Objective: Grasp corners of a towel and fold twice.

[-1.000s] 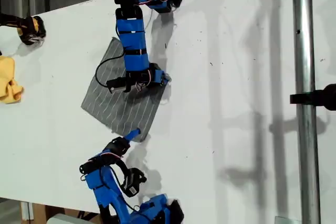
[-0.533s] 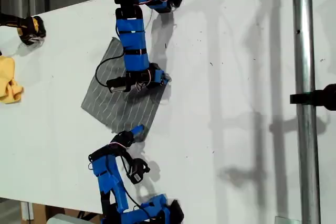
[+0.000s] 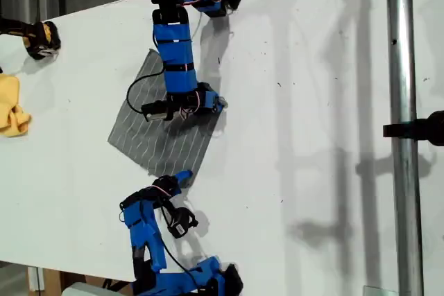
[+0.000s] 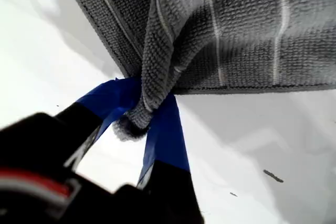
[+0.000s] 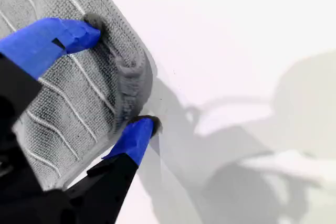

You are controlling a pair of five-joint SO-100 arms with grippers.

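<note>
Bright overhead light, soft shadows; wrist foregrounds blurred, perhaps overexposed.

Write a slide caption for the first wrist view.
My first gripper pinches a bunched corner of the grey striped towel.

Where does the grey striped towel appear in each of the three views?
Exterior view: the towel lies flat, left of centre, between the two arms.
First wrist view: it fills the upper part, one corner pinched in my first gripper.
Second wrist view: its edge is bunched between the fingers of my second gripper, which straddle it.
Shared landmark: the towel's pale stripes against the white table.
</note>
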